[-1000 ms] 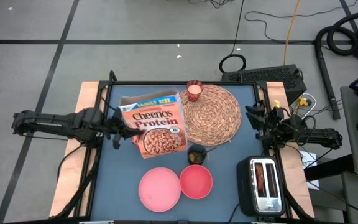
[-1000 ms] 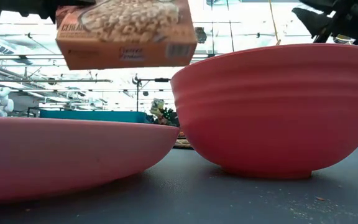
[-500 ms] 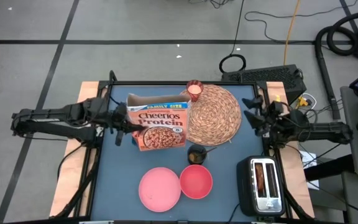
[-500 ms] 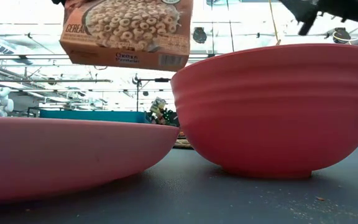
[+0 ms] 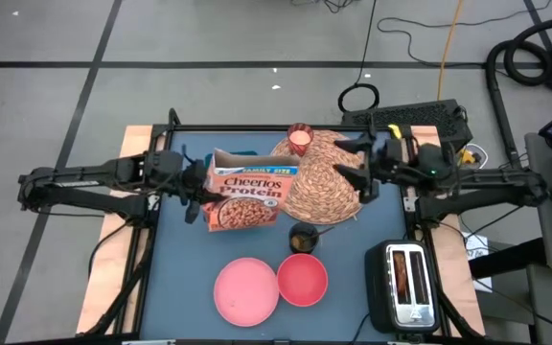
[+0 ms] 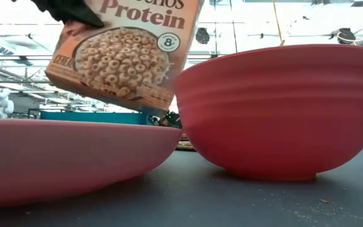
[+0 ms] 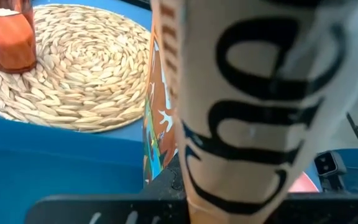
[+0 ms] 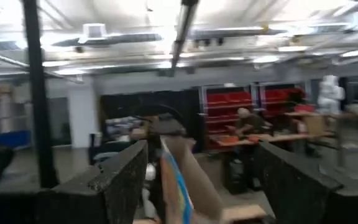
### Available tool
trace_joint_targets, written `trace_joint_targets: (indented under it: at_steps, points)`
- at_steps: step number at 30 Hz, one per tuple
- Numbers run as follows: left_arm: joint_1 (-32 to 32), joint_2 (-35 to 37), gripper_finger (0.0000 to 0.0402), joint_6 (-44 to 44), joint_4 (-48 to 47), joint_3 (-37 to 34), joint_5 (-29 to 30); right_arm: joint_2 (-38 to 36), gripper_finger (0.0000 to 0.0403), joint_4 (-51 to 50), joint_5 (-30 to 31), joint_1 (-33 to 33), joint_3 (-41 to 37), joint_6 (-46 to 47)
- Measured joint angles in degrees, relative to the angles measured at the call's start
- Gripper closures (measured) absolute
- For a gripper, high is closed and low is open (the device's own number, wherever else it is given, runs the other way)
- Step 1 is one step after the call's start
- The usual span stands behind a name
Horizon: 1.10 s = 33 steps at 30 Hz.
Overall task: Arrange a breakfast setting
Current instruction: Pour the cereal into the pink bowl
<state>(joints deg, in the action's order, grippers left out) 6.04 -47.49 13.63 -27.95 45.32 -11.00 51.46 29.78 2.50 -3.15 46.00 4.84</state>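
Since a second ago our right hand (image 5: 351, 161) has swung in from the table's right edge to hover over the straw placemat (image 5: 322, 182), fingers spread wide and holding nothing, while the cereal box (image 5: 244, 188) has tipped up from lying face-up to nearly standing.

Closest to the low camera sit the pink plate (image 6: 62, 157) and, just beside it, the red bowl (image 6: 282, 107), both flat on the blue table (image 5: 353, 240). Past them a small dark cup stands near the placemat's rim. Our left hand (image 5: 195, 196) reaches in level from the left and pinches the box's left edge, holding it tilted above the table. A candle glass (image 5: 299, 139) stands on the placemat's far edge. A toaster (image 5: 405, 283) occupies the right front corner. Beyond the table we see grey floor with cables (image 5: 410, 43).
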Motion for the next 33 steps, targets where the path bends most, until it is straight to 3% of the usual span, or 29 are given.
trace_joint_targets:
  at_steps: [6,11,16,24,30,33]
  points:
    - [0.0,-1.0,0.0386,0.0,0.6,0.0,0.0,8.3,0.0122,-0.2,-5.8,-1.5,5.5,0.0]
    - [-0.1,-1.8,0.0386,0.6,1.0,0.0,0.0,13.6,0.0122,-0.2,-6.0,-2.7,9.0,0.0]
    - [-0.2,-2.5,0.0385,1.9,1.2,0.0,0.0,18.4,0.0122,-0.8,-13.9,-4.3,14.1,3.1]
    - [-0.2,-2.7,0.0385,2.0,1.4,0.1,0.0,25.0,0.0122,-16.6,-16.3,-6.0,24.0,4.7]
    - [-0.2,-2.7,0.0385,2.0,1.4,0.1,0.0,26.9,0.0122,-18.6,-22.2,-5.9,24.8,2.2]
    - [-0.2,-2.7,0.0385,2.0,1.3,0.1,0.0,27.0,0.0122,-19.3,-22.0,-5.9,24.8,1.9]
